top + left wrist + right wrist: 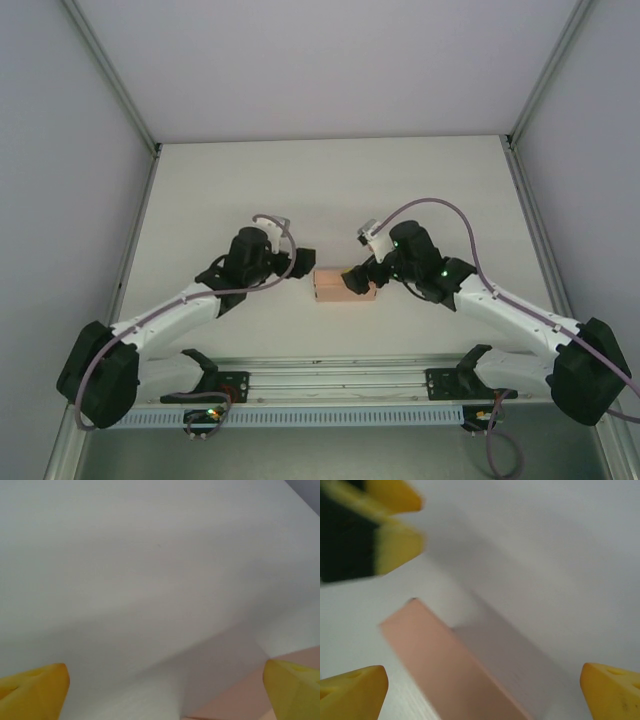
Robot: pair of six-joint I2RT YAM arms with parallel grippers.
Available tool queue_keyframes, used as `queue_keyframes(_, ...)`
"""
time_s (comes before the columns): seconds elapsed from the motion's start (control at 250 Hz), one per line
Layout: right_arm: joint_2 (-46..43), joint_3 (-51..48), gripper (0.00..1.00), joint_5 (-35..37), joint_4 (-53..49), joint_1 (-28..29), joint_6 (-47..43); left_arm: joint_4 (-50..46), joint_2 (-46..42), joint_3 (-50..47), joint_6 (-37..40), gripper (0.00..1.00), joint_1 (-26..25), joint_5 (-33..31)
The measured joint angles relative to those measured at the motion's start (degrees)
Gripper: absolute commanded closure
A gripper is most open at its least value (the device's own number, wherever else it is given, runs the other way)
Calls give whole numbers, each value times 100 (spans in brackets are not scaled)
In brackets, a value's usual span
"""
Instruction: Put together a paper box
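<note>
From above, the paper box (330,286) is seen on the table (330,180), flanked by the left gripper (303,266) at its left end and the right gripper (356,281) over its right end. In the left wrist view, the fingers (35,690) are spread wide, and a pink corner of the box (240,700) is seen at lower right. In the right wrist view, the fingers (352,692) are held apart, with the box (445,665) lying between them and clear of both.

No readable text, label, brand, number or sign in any view. Paper box (330,285) faces plain, unprinted.
</note>
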Motion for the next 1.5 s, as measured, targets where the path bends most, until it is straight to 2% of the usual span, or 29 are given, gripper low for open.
queue_keyframes(0.14,518,813,0,-782,-822,4,-1445,-492,-273,96,-153,0,481,-264)
queue_keyframes(0.28,1217,1449,0,-868,-1467,26,-2411,-1021,-518,20,-328,0,1001,-459)
queue_keyframes(0.411,1679,1720,0,-817,-1705,76,-2835,-1231,-870,-273,-450,0,1233,-529)
queue_keyframes(0.603,2155,1786,0,-549,-2048,323,-3141,-1423,-1080,-474,-472,0,1274,-579)
queue_keyframes(0.755,2830,2094,10,-317,-2437,407,-3209,-1436,-1058,-474,-472,0,1274,-586)
queue_keyframes(0.815,3075,2271,20,-136,-2533,450,-3198,-1436,-1032,-474,-470,0,1274,-573)
queue_keyframes(0.946,3296,2422,68,501,-2564,634,-3158,-1436,-960,-474,-470,0,1274,-551)
queue_keyframes(0.994,3285,2422,74,695,-2557,678,-3069,-1436,-955,-474,-470,0,1274,-544)
queue_keyframes(1.17,3075,2387,71,1628,-2164,748,-2951,-1436,-955,-474,-472,0,1274,-505)
queue_keyframes(1.326,2555,2170,66,2555,-1443,737,-3062,-1436,-973,-474,-470,0,1274,-503)
queue_keyframes(1.374,2452,2116,63,2756,-1215,737,-3169,-1436,-997,-474,-470,0,1274,-503)
queue_keyframes(1.501,2459,2039,64,3134,-581,737,-3467,-1436,-1080,-474,-472,0,1274,-505)
